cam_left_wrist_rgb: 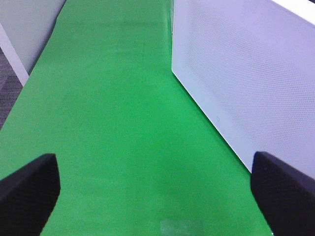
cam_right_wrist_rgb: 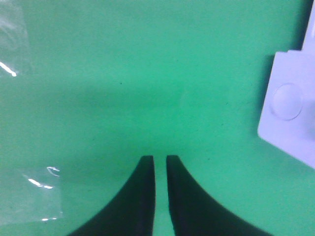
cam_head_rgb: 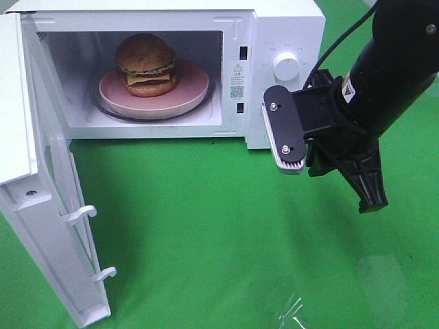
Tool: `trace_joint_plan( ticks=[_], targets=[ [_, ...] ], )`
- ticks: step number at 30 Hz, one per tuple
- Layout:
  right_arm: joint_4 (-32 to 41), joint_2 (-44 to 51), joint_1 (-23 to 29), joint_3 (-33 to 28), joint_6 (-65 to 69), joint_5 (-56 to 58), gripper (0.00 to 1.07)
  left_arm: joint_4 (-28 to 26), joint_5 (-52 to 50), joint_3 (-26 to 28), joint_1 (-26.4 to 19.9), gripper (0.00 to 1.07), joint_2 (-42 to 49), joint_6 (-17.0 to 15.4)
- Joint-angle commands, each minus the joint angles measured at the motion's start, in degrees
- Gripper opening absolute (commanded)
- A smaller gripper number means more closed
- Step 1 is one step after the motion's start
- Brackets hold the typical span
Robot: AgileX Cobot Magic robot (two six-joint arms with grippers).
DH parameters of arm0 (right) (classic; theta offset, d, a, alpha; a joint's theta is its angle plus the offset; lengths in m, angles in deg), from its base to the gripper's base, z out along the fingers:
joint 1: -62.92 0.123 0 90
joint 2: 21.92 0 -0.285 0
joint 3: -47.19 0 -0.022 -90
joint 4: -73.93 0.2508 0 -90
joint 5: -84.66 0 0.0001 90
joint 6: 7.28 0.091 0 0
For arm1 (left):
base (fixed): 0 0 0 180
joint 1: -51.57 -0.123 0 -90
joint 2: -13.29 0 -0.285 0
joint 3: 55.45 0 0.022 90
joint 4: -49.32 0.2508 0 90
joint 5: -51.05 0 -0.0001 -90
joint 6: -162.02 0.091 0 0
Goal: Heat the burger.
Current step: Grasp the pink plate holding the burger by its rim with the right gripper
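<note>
One burger (cam_head_rgb: 145, 63) sits on a pink plate (cam_head_rgb: 191, 94) on the turntable inside the white microwave (cam_head_rgb: 288, 27), whose door (cam_head_rgb: 41, 226) stands swung wide open over the green cloth (cam_head_rgb: 206, 226). The right gripper (cam_right_wrist_rgb: 160, 158) hangs over the cloth in front of the microwave's dial (cam_head_rgb: 285, 66) side, its black fingers (cam_right_wrist_rgb: 142, 196) only a thin slit apart and holding nothing. The left gripper (cam_left_wrist_rgb: 153, 164) is spread wide and empty, beside the microwave's perforated outer wall.
</note>
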Motion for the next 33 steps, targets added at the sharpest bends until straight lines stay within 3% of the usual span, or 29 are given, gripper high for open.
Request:
trace_joint_plan(
  ticks=[1, 10, 13, 14, 15, 17, 18, 19, 20, 21, 23, 28, 33],
  targets=[
    [-0.34, 0.46, -0.23, 0.17, -8.02, -3.15, 0.16, -0.11, -0.86, -0.06, -0.29, 0.97, 1.26, -0.23],
    [-0.34, 0.46, -0.23, 0.17, -13.46, -8.25, 0.27, -0.11, -0.86, -0.06, -0.29, 0.97, 1.26, -0.23],
    [-0.34, 0.46, -0.23, 0.17, -13.52, -11.52, 0.41, -0.11, -0.86, -0.06, -0.29, 0.97, 1.26, -0.23],
    [-0.34, 0.46, -0.23, 0.17, -13.52, -11.52, 0.41, -0.11, -0.86, -0.06, -0.29, 0.97, 1.26, -0.23],
    [-0.34, 0.46, -0.23, 0.17, -13.52, -13.06, 0.49, -0.11, -0.86, -0.06, -0.29, 0.97, 1.26, -0.23],
    [-0.34, 0.46, -0.23, 0.17, -13.52, -13.92, 0.53, -0.11, -0.86, -0.06, -0.29, 0.97, 1.26, -0.23],
    [-0.34, 0.46, -0.23, 0.17, -13.52, -14.44, 0.60, -0.11, -0.86, -0.06, -0.29, 0.97, 1.26, -0.23],
    [-0.34, 0.46, -0.23, 0.17, -13.52, -14.44, 0.60, -0.11, -0.86, -0.06, -0.29, 0.97, 1.26, -0.23],
    [-0.34, 0.46, -0.23, 0.17, -13.52, -14.73, 0.69, -0.11, -0.86, -0.06, -0.29, 0.97, 1.26, -0.23],
    [-0.34, 0.46, -0.23, 0.17, -13.52, -14.73, 0.69, -0.11, -0.86, -0.06, -0.29, 0.97, 1.26, -0.23],
    [-0.34, 0.46, -0.23, 0.17, -12.78, -15.41, 0.80, -0.11, -0.86, -0.06, -0.29, 0.97, 1.26, -0.23],
    [-0.46, 0.46, -0.23, 0.17, -10.60, -16.44, 0.81, -0.11, -0.86, -0.06, -0.29, 0.97, 1.26, -0.23],
    [-6.53, 0.29, 2.01, 0.17, -6.53, -18.68, 0.81, -0.11, -0.86, -0.06, -0.29, 0.97, 1.26, -0.23]
  ],
)
